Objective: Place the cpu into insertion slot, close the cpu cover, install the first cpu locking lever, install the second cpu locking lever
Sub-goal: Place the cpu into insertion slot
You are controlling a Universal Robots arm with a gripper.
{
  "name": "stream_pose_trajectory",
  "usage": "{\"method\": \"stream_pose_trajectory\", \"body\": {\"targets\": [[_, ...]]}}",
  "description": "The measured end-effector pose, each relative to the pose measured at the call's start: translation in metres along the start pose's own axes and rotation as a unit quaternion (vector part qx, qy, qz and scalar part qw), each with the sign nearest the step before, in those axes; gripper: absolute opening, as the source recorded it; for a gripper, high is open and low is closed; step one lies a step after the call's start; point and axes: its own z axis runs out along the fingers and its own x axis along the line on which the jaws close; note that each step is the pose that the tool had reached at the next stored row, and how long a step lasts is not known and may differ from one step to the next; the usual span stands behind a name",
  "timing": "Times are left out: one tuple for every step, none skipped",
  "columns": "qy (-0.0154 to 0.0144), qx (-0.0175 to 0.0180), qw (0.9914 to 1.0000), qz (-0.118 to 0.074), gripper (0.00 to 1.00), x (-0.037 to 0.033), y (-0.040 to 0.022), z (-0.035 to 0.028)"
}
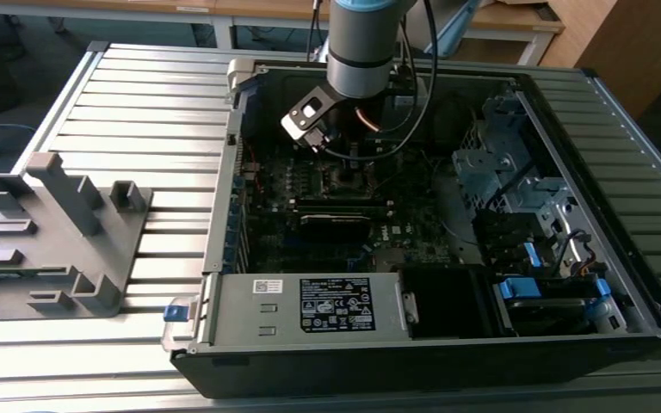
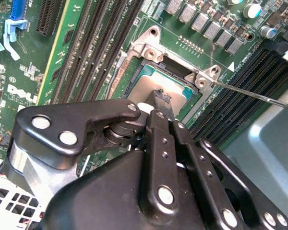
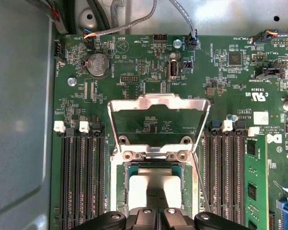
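While the cpu [image 3: 156, 184] lies in the insertion slot [image 3: 120, 189] with the cpu cover [image 3: 158, 99] hinged up at one slot edge, the fingers [image 2: 158, 124] are seen closed together, tips on the chip, nothing clamped. Flat, square seating should be confirmed, with pressure kept light.

Setting: looking like a lab workshop
Bench: slatted metal table [image 1: 135, 95] carrying an open computer case [image 1: 423, 366]
Behind the case: wooden desks [image 1: 515, 21] standing

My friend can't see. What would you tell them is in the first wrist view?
The gripper is right over the silver cpu, which lies in the insertion slot on a green motherboard. The cpu cover is flipped open beside it.
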Motion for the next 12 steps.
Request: {"method": "stream_pose_trajectory", "body": {"targets": [[0.0001,-0.0001,1.00000,0.000,0.11,0.0000,0.0000,0.0000],[0.0001,0.0000,1.00000,0.000,0.11,0.0000,0.0000,0.0000],[0.0000,0.0000,1.00000,0.000,0.11,0.0000,0.0000,0.0000],[0.0000,0.0000,1.00000,0.000,0.11,0.0000,0.0000,0.0000],[0.0001,0.0000,1.00000,0.000,0.11,0.0000,0.0000,-0.0001],[0.0004,-0.0003,1.00000,0.000,0.11,0.0002,0.0001,-0.0007],[0.0011,-0.0006,1.00000,0.000,0.11,0.0004,0.0002,-0.0015],[0.0019,-0.0011,1.00000,0.000,0.11,0.0007,0.0004,-0.0026],[0.0010,-0.0006,1.00000,0.000,0.11,0.0006,0.0004,-0.0048],[0.0005,-0.0003,1.00000,0.000,0.11,0.0004,0.0004,-0.0071],[0.0006,-0.0004,1.00000,0.000,0.11,0.0004,0.0005,-0.0090],[0.0005,-0.0003,1.00000,0.000,0.11,0.0005,0.0005,-0.0111]]}}
